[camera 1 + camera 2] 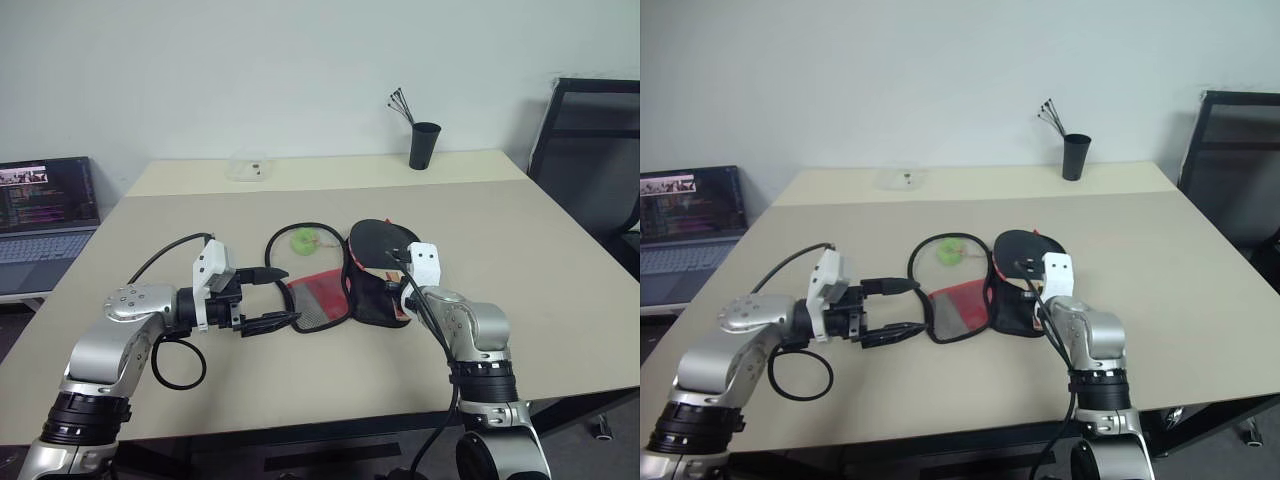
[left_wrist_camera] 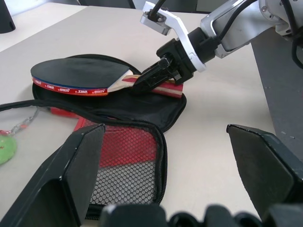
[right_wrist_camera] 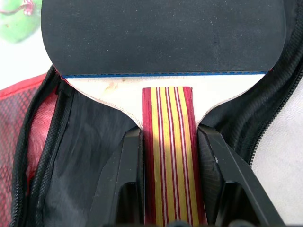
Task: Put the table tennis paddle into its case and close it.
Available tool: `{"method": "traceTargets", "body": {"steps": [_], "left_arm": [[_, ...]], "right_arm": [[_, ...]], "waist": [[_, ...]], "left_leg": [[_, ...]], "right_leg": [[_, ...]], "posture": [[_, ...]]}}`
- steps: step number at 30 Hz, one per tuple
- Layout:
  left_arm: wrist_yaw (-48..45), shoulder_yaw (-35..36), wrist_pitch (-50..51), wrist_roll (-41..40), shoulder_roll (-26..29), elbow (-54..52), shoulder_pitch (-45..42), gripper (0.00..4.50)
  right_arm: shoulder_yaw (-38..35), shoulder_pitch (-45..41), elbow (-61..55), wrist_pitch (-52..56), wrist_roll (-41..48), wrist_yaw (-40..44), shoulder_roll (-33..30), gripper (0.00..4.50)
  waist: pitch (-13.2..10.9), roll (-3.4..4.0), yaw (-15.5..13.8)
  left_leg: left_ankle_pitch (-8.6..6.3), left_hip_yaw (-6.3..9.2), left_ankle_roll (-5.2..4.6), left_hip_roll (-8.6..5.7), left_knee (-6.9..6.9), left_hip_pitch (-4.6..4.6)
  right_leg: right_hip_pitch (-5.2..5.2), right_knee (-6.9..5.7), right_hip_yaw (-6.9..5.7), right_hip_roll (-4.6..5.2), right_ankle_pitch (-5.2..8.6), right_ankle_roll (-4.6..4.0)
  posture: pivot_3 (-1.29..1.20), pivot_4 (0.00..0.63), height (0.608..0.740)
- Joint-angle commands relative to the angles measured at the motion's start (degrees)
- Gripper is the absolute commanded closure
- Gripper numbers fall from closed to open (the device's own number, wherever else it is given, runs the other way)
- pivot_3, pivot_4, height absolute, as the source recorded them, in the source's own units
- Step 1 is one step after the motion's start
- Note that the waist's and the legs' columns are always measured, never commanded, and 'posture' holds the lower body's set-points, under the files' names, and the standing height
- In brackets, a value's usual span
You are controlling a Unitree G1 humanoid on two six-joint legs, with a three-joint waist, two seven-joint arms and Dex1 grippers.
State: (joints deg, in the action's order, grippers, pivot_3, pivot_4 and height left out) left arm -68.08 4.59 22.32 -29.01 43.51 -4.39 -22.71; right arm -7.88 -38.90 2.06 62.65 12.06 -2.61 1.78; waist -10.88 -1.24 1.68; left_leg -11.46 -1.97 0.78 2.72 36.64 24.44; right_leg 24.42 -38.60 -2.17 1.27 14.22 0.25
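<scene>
While the right jaws [image 2: 150, 81] grip the paddle [image 2: 83, 73] over the unzipped case [image 2: 128, 156], left jaws [image 1: 268, 297] gape beside it.

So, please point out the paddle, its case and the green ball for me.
table tennis paddle [image 2: 78, 71]: left wrist view, on the black rubber face.
case [image 2: 130, 144]: left wrist view, on the red mesh flap.
green ball [image 1: 303, 240]: left eye view, on its middle.
</scene>
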Motion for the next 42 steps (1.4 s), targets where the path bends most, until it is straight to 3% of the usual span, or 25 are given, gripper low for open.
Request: {"method": "traceTargets", "body": {"steps": [1,7,17,22,28,33,37,42], "left_arm": [[0.2,0.3,-0.1,-0.5,0.1,-1.9,-1.0,0.0],[0.3,0.2,-0.2,-0.5,0.0,-1.8,-1.4,0.0],[0.6,0.2,-0.2,-0.5,-0.3,-2.0,-1.2,0.0],[0.8,0.4,-0.2,-0.5,-0.5,-2.2,-0.8,0.0],[0.7,0.5,-0.5,-0.5,-0.4,-1.8,-0.1,0.0],[0.6,-0.1,-0.8,-0.2,-0.6,-0.9,-0.9,0.0],[0.9,-0.3,-1.8,1.0,-0.9,1.4,-1.5,0.0],[1.8,-0.2,-3.0,3.1,-1.0,5.5,-1.3,0.0]], "right_arm": [[-0.4,-2.2,-0.1,-2.4,-0.1,-0.4,0.0,3.37],[-1.2,-2.6,1.5,-3.5,-0.3,-1.8,-0.1,3.37],[-1.0,-2.3,-0.8,-3.3,0.4,-2.1,-0.2,0.08],[0.7,-0.3,-10.2,3.7,6.3,5.2,-2.2,0.03],[6.8,7.5,-23.5,1.8,10.1,21.3,-21.1,0.03],[6.0,12.0,-24.1,-1.0,11.1,28.0,-29.9,0.03],[5.4,13.1,-24.3,-1.7,11.5,29.4,-31.4,0.03],[2.1,13.2,-28.8,0.6,19.1,34.4,-31.8,0.03]], "waist": [[0.0,0.0,0.0],[0.0,0.0,0.0],[0.0,0.0,0.0],[0.0,0.0,0.0],[0.0,-0.02,-0.3],[0.0,-0.03,-0.2],[0.0,-0.04,-0.1],[0.0,-0.04,-0.1]], "left_leg": [[0.0,0.0,0.0,0.0,0.0,0.0],[0.0,0.0,0.0,0.0,0.0,0.0],[0.0,0.01,0.0,0.0,0.0,0.0],[0.0,0.01,0.0,0.01,-0.02,0.0],[0.0,0.02,0.0,-0.04,-0.09,0.04],[-0.01,-0.03,0.0,-0.03,-0.29,0.02],[0.0,-0.05,0.0,-0.07,-0.43,0.01],[0.0,-0.02,0.0,-0.06,-0.48,-0.02]], "right_leg": [[0.0,0.0,0.0,0.0,0.0,0.0],[0.0,0.0,0.0,0.0,0.0,0.0],[0.0,0.0,0.0,0.02,0.0,0.0],[0.0,0.02,0.0,0.02,0.0,0.0],[-0.06,0.24,-0.03,0.08,0.0,0.0],[-0.11,0.6,-0.03,0.02,-0.11,-0.1],[-0.06,0.65,-0.02,-0.09,-0.11,-0.1],[-0.06,0.64,-0.06,-0.21,-0.11,-0.1]], "posture": [[0.0,0.15,0.74],[0.0,0.15,0.74],[0.0,0.15,0.74],[0.0,0.15,0.74],[0.0,0.15,0.74],[0.0,0.15,0.74],[0.0,0.15,0.74],[0.0,0.15,0.74]]}}
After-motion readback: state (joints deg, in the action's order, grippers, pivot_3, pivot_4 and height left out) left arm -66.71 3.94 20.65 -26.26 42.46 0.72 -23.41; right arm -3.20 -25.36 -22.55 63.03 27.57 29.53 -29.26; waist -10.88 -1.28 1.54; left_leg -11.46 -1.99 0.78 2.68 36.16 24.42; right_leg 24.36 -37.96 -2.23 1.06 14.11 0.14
